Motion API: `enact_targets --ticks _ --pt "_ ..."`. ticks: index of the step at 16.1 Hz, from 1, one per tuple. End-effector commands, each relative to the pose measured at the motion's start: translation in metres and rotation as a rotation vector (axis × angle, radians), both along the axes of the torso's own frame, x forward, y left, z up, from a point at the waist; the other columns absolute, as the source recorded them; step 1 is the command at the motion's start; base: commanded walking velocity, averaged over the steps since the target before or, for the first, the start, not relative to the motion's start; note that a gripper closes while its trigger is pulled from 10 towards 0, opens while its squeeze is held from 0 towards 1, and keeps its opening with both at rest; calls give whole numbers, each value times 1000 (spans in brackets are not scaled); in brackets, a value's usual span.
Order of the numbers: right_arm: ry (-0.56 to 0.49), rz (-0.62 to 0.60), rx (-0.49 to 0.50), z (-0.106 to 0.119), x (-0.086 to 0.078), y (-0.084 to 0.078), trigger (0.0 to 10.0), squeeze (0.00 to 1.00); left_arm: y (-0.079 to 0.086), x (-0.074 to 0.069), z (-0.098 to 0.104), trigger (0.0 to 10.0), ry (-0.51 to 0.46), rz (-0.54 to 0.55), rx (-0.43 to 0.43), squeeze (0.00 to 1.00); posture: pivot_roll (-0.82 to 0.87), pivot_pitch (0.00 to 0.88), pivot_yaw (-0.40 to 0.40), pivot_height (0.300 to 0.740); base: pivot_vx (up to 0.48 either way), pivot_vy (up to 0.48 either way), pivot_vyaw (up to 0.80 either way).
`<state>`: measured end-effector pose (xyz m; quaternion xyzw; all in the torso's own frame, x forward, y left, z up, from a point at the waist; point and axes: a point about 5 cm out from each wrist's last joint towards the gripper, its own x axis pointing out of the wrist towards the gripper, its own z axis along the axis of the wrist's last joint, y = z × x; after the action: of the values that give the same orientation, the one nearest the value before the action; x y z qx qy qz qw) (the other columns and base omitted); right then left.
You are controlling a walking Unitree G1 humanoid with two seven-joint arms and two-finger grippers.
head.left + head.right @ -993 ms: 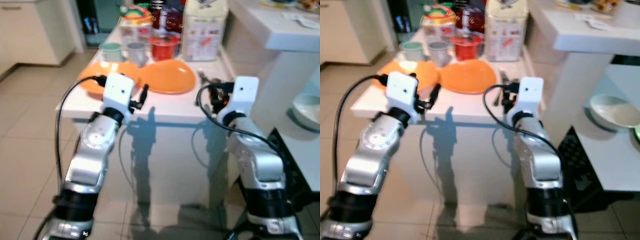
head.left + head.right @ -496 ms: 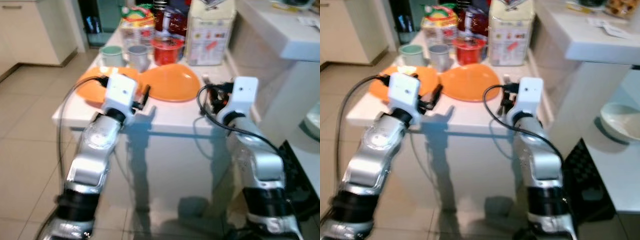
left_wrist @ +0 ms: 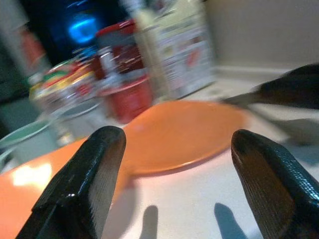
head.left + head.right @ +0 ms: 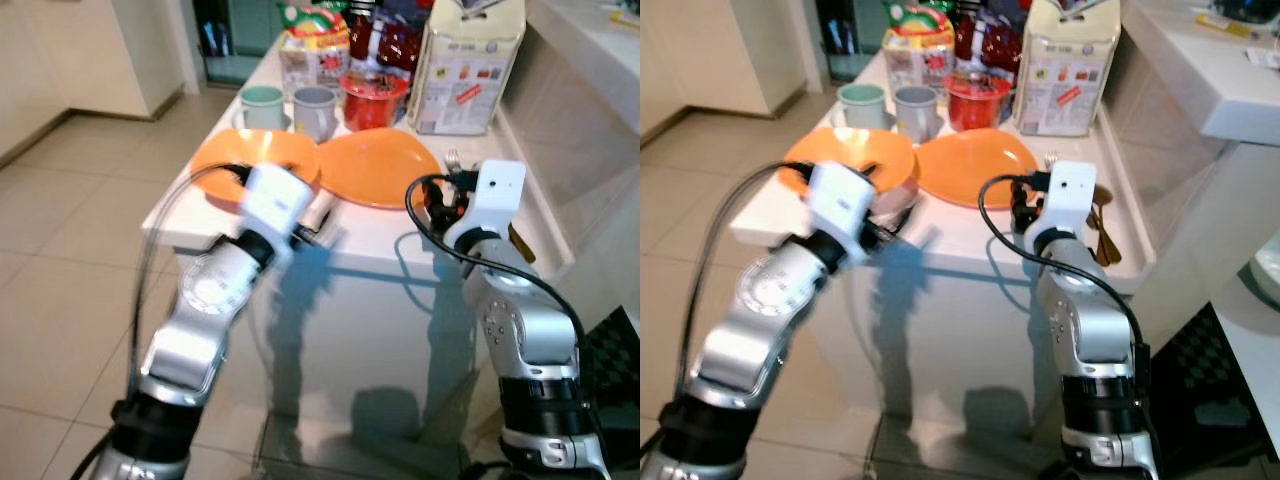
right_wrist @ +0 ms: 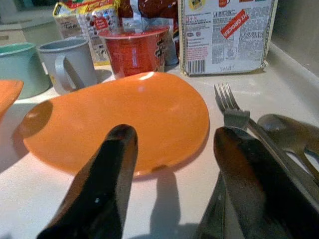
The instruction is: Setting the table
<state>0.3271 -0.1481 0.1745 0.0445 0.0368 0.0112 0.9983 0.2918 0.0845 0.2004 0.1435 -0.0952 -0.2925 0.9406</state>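
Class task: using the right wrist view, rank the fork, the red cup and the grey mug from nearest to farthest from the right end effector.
Measured from the right end effector:
1. Fork, beside the orange plate.
2. Red cup, beyond the plate's far edge.
3. Grey mug, next to the red cup, slightly farther.

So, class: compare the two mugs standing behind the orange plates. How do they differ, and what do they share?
The pale green mug stands further to the robot's left; the grey mug stands beside it, next to the red tub. They differ in colour, green against grey. In the right wrist view the grey mug's handle faces the camera, while the green mug's is not visible. Both stand upright, similar in size.
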Motion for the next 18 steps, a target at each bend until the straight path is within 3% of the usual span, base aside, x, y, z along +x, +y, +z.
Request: enact_targets --ticks 1,3,8,9,10,18 --pt "29 -7 -22 -2 4 -3 10000 1000 -7 -6 2 10000 -3 -57 16 0 8 0 -28 740 0 0 0" --pt "104 2 -15 -9 13 -5 10000 1000 -9 -10 4 10000 -8 -73 21 0 11 0 -36 740 0 0 0" --pt "154 -30 -17 -8 29 -11 10000 1000 -9 -12 6 10000 -8 -87 25 0 18 0 -43 740 0 0 0" --pt "195 -94 -76 -4 47 -20 10000 831 -10 -15 6 10000 -4 -100 37 0 21 0 -47 740 0 0 0" --pt "208 -111 -97 -2 53 -23 10000 0 -10 -16 6 10000 -2 -103 42 0 21 0 -47 740 0 0 0" --pt "294 -160 -204 -1 77 -38 10000 0 -9 -19 5 10000 10 -112 60 0 33 0 -51 740 0 0 0"
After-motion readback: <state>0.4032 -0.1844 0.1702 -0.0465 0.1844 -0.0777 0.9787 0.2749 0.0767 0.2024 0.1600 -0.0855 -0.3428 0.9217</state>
